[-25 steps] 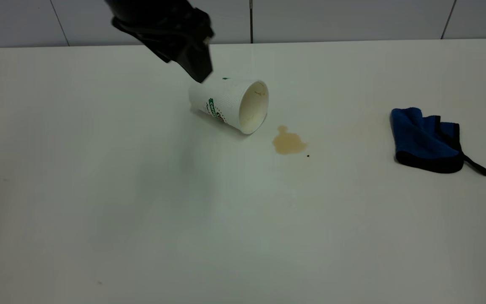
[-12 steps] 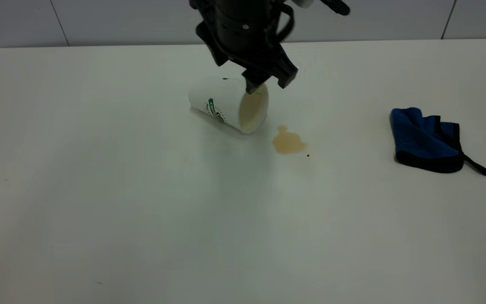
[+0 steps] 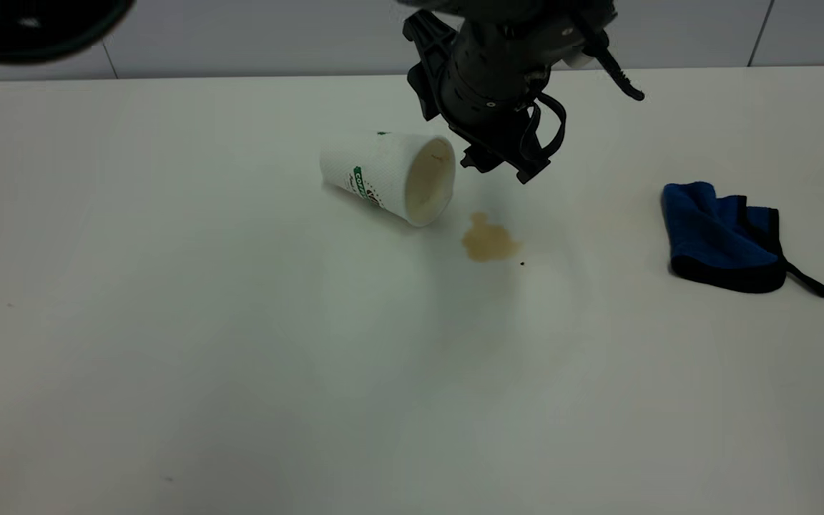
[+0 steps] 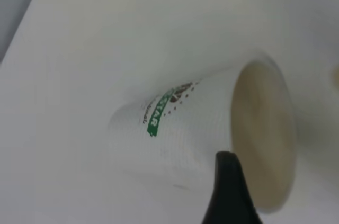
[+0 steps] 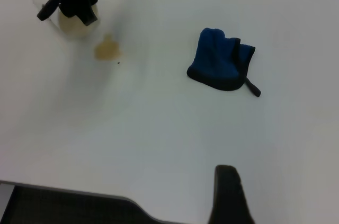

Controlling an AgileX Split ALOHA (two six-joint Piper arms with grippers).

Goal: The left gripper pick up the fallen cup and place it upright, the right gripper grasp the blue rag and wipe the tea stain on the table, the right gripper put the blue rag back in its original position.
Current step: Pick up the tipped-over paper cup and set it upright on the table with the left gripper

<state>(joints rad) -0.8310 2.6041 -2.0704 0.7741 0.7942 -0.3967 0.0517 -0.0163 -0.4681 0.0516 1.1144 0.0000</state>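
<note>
The cup [image 3: 383, 175] lies on its side on the white table [image 3: 169, 322], its tan-stained mouth facing the tea stain [image 3: 489, 242]. My left gripper [image 3: 499, 168] hangs open and empty just right of the cup's mouth, behind the stain and not touching the cup. In the left wrist view one finger [image 4: 228, 192] stands in front of the cup [image 4: 201, 128]. The blue rag [image 3: 723, 239] lies crumpled at the right. The right wrist view looks down from high up on the rag [image 5: 220, 65], the stain [image 5: 107, 49] and the left gripper [image 5: 69, 1]. One right gripper finger [image 5: 228, 195] shows, holding nothing.
A dark blurred shape [image 3: 26, 25] fills the exterior view's top left corner. A tiny dark speck [image 3: 522, 264] sits beside the stain. A tiled wall runs behind the table's far edge. A dark strip [image 5: 63, 205] borders the right wrist view.
My left gripper has swung to the right, from above the cup's base, across its rim, to just past its mouth. The cup, stain and rag have not moved.
</note>
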